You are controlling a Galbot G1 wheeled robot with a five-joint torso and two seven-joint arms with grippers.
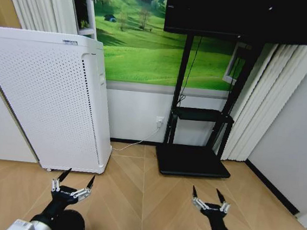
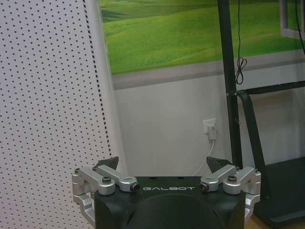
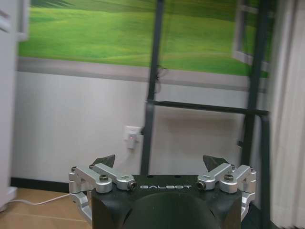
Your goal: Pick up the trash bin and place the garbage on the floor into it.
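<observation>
In the head view my left gripper (image 1: pixel 79 175) hangs low over the wooden floor with its fingers spread open and nothing between them. Just below it, at the frame's bottom edge, a black round shape (image 1: pixel 73 225) that looks like the trash bin is partly covered by the left arm. My right gripper (image 1: pixel 206 192) is held at the same height further right, also open and empty. The left wrist view shows the left gripper (image 2: pixel 164 164) open towards the wall, and the right wrist view shows the right gripper (image 3: pixel 159 161) open the same way. The garbage is out of view.
A tall white perforated cabinet (image 1: pixel 46 99) stands ahead on the left. A black TV stand (image 1: pixel 192 159) with a flat base sits against the wall ahead, with a white cable (image 1: pixel 134 144) running to a socket. Bare wooden floor (image 1: pixel 145 201) lies between the arms.
</observation>
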